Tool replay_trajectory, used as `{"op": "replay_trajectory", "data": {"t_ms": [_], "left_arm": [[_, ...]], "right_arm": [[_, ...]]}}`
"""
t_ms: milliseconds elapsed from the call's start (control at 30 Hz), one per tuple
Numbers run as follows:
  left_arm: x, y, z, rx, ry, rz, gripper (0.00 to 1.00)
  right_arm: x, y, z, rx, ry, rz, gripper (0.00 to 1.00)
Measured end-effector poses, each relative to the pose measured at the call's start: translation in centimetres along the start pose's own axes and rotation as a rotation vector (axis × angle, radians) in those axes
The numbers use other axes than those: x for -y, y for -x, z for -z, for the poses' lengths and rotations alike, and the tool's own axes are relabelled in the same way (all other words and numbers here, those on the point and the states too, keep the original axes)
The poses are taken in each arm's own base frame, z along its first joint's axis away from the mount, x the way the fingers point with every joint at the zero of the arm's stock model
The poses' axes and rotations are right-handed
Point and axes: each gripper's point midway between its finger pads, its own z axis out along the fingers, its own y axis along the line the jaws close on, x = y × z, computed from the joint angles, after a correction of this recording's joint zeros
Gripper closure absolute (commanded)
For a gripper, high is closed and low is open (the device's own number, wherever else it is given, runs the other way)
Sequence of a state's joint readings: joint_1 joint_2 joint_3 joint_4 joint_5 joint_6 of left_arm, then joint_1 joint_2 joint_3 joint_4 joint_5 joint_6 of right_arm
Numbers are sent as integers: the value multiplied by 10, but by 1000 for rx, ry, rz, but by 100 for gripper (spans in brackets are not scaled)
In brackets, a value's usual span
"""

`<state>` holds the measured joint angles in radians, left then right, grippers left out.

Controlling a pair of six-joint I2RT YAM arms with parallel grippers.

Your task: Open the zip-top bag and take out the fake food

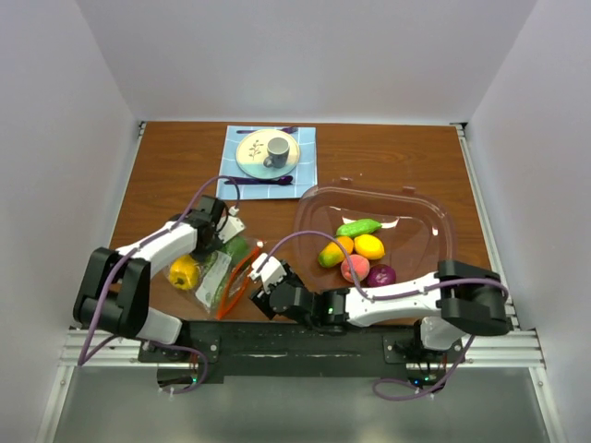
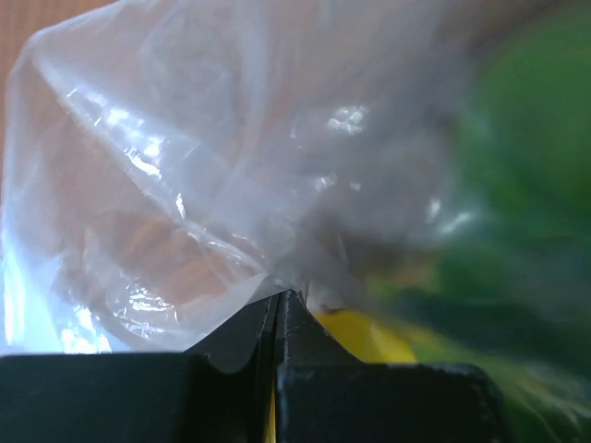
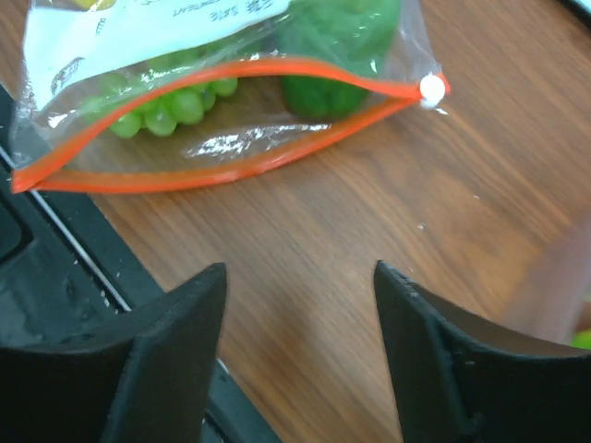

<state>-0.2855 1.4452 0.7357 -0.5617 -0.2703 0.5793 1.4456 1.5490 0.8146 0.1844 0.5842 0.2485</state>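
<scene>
Plastic of the bag (image 1: 220,277) is pinched in the left pincer (image 2: 279,309), jaws together on a fold at the closed end, away from the zip (image 3: 212,175). Bag lies on the surface (image 3: 434,212) near the front edge, left of centre. Its orange zip gapes, mouth facing the right pincer (image 3: 300,295), which hovers just short of it w/ jaws apart, holding nothing. Inside: grapes (image 3: 166,111) & green pepper (image 3: 337,37). A yellow piece (image 1: 184,272) sits at the bag's left side; can't tell if in or out. Other food (image 1: 355,254) lies in the bowl (image 1: 369,191), so I'd judge the job part done.

Risks:
- Left grip is on thin film only. If it lifts or tugs, the film may slip out, or the whole bag drags instead of tipping.
- Right pincer going in could catch the lower lip & press the mouth shut, or shove the bag toward the front edge, which is close.
- Mouth is narrow, so the pincer may snag the zip.
- Grapes are knobbly, pepper rounded & slick; either prob. squirts out of a shallow pinch.
</scene>
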Motion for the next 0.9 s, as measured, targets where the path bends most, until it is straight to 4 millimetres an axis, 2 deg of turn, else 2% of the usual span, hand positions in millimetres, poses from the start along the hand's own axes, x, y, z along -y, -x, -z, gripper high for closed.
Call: {"op": "replay_trajectory", "data": {"t_ms": [100,233,367,467,700,800,900], "left_arm": [[4,-4,-7,-16,-4,-13,100],[10,-9,-10,-23,-21,-18,100],[16,-11,-7,-5,-38,-15,100],[21,-12,-5,10,-54,-14,100],[28,-16,-2,26,-77,-13,100],[30,-16,-2,31,-79,-13,100],[30,-17,-2,35,-76,-12,100]], "right_arm": [[-5,-4,-11,0,-3,14,27],[-17,7,-29,31,-10,23,26],[-28,26,-48,75,-25,13,10],[-32,32,-61,88,-43,12,1],[-35,27,-89,67,-74,24,1],[-30,21,-93,46,-88,26,2],[-27,18,-94,32,-96,13,7]]}}
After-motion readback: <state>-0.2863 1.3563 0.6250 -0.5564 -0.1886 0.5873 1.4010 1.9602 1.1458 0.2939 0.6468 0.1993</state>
